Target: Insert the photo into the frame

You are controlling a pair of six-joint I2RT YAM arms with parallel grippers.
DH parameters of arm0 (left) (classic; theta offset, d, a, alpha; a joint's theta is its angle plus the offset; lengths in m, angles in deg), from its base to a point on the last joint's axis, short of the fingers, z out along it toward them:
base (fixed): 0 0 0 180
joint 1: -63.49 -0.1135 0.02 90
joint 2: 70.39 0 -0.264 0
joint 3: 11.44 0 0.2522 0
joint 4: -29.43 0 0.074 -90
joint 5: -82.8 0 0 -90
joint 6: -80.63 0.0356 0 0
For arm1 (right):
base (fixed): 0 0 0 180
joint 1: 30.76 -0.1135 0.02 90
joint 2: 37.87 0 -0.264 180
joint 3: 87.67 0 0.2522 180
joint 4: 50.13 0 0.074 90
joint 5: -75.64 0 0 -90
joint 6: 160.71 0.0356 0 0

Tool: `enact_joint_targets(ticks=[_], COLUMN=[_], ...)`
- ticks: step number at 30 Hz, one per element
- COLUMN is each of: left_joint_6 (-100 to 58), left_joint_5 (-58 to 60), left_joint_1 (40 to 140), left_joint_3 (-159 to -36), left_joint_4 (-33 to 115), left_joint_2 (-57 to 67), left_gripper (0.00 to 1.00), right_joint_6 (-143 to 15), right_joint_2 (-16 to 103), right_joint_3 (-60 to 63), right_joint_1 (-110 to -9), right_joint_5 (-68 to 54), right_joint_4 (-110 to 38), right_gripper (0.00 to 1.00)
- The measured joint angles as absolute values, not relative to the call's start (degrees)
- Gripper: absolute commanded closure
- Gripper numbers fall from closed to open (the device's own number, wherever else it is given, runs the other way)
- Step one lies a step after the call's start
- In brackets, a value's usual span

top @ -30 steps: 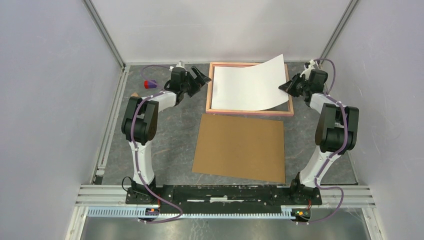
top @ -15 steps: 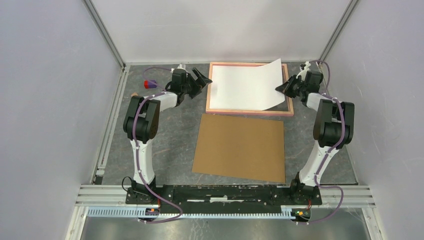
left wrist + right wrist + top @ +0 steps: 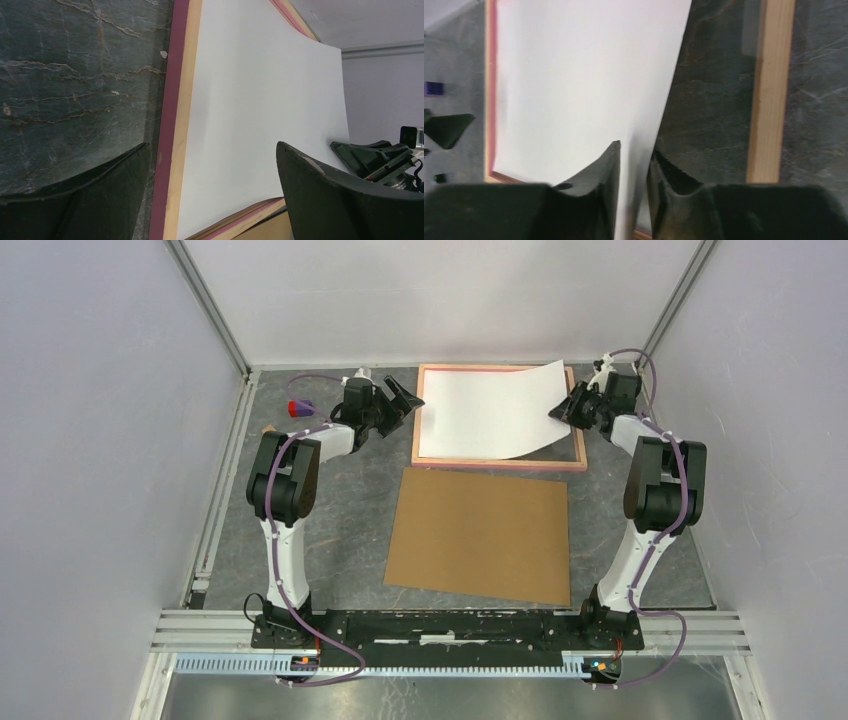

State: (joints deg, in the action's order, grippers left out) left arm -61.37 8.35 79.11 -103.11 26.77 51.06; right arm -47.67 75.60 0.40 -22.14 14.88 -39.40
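One photo (image 3: 490, 412) is lying in the frame (image 3: 497, 465) — right gripper (image 3: 635, 148) fingers are straddling its raised edge, slightly parted; left gripper (image 3: 212, 145) is gaping wide.

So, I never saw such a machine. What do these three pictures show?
Two robot arms stand at the edge of a grey table. One picture looks down from above; the other two come from a camera on each wrist. On it lie a pink frame, a brown board and a red and purple thing. The photo, white back up, lies in the frame, its right side lifted. The left claw is open and empty. The right claw has its fingers slightly apart around the photo's right edge.
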Motion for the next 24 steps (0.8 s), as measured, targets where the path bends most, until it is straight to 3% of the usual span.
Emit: enact_joint_targets(ticks=[4,6,13,24], left_joint_6=[-61.4,-61.3,-61.3,-61.3], left_joint_5=[8.3,8.1,7.9,6.3], left_joint_1=[79.1,79.1,79.1,79.1], left_joint_3=[-103.1,-102.9,-102.6,-100.8], left_joint_4=[26.8,26.8,26.8,27.4], left_joint_2=[51.1,51.1,51.1,49.4], left_gripper=[0.0,0.0,0.0,0.0], right_joint_6=[-51.0,-52.8,-56.1,-56.2], right_joint_2=[75.1,74.0,67.4,66.1], right_joint_3=[2.6,3.3,3.0,2.6], right_joint_1=[-22.4,-22.5,-22.5,-28.3], right_joint_5=[8.5,4.0,-12.4,-11.9], right_joint_4=[-33.2,-29.6,-23.6,-23.5], right_gripper=[0.41,0.35,0.31,0.29])
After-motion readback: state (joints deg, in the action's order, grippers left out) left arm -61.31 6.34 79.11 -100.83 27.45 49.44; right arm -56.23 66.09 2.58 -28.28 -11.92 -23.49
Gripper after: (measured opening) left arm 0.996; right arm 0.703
